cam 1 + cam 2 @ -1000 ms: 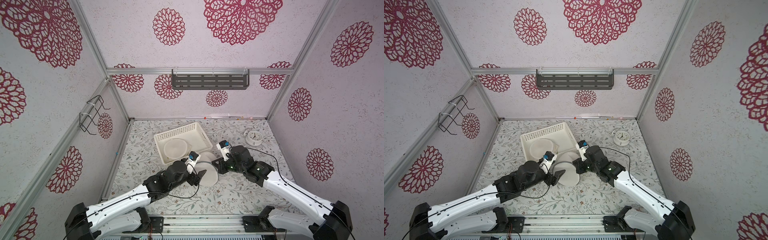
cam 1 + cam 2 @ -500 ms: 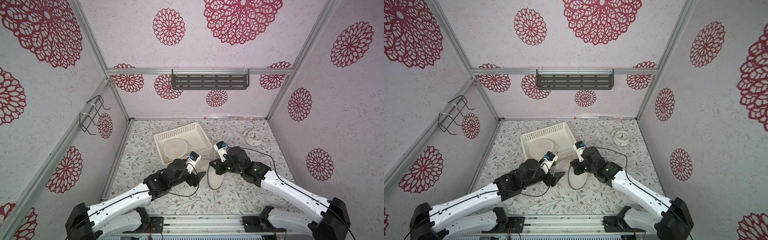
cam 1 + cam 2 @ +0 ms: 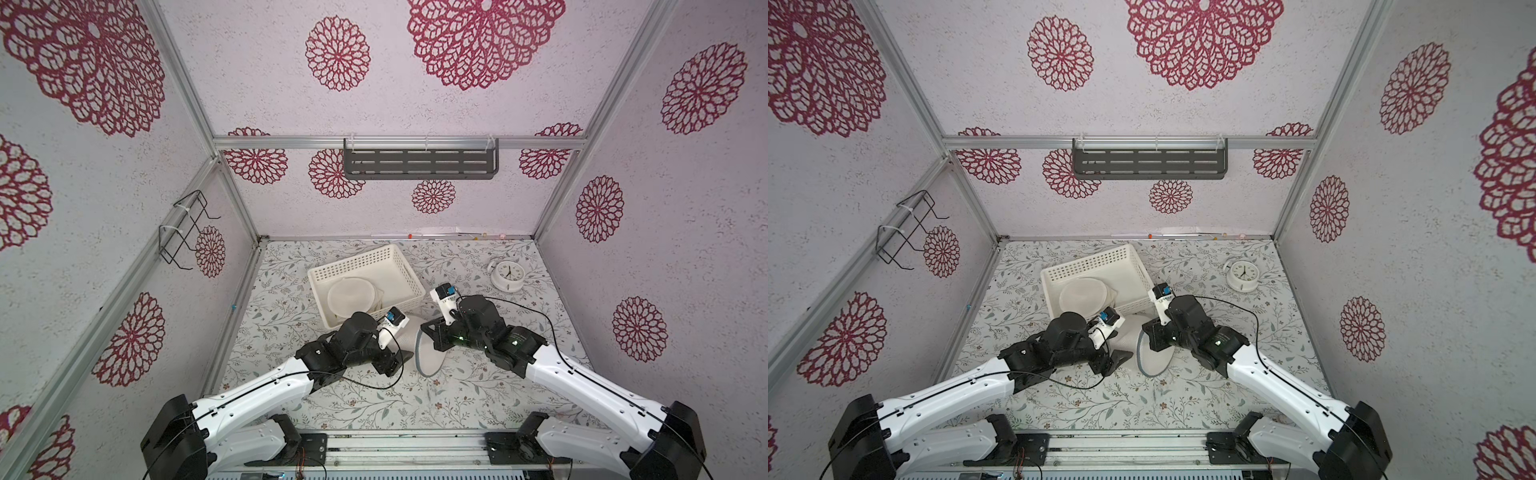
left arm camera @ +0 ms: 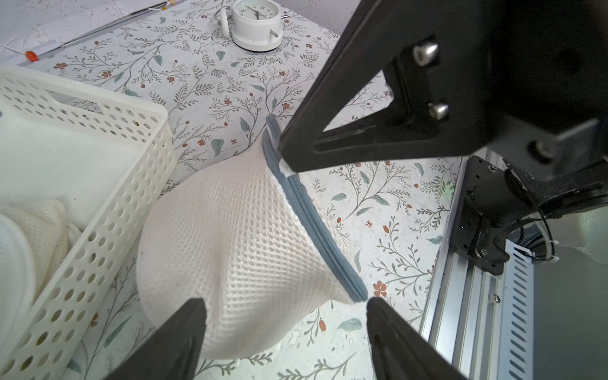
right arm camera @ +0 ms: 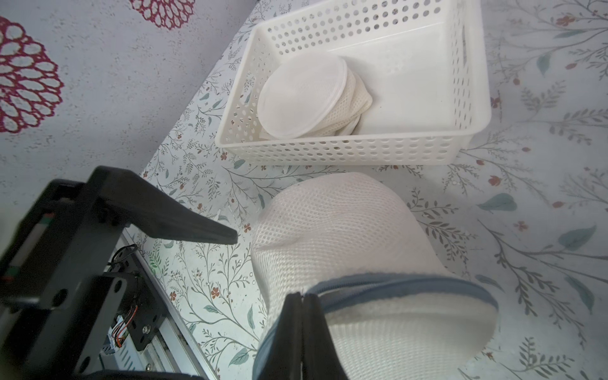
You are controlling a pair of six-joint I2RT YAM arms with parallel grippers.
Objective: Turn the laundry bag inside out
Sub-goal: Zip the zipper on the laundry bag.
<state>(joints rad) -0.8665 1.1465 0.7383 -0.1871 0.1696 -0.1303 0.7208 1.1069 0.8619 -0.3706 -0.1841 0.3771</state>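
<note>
The laundry bag [image 3: 428, 353] [image 3: 1152, 353] is white mesh with a blue-grey zipper rim, and it hangs from my right gripper above the floral table in front of the basket. My right gripper [image 5: 302, 296] [image 3: 430, 332] is shut on the zipper rim [image 5: 394, 289], holding that edge up. The mesh body [image 5: 329, 230] bulges away from it toward the basket. My left gripper [image 4: 284, 302] [image 3: 401, 357] is open and holds nothing. Its fingertips [image 4: 194, 312] sit just short of the bag's mesh side [image 4: 230, 237]. One tip is close to the lower end of the zipper [image 4: 355, 289].
A white perforated basket [image 3: 357, 262] [image 5: 362, 148] just behind the bag holds more round mesh bags [image 3: 351, 297] [image 5: 302, 95]. A white alarm clock [image 3: 507, 276] [image 4: 256, 26] stands at the back right. The metal base rail [image 4: 460, 296] runs along the near edge.
The right gripper has kept hold of the bag's rim and barely moved, while the hanging bag has swung round. The left gripper stayed open and shifted only slightly.
</note>
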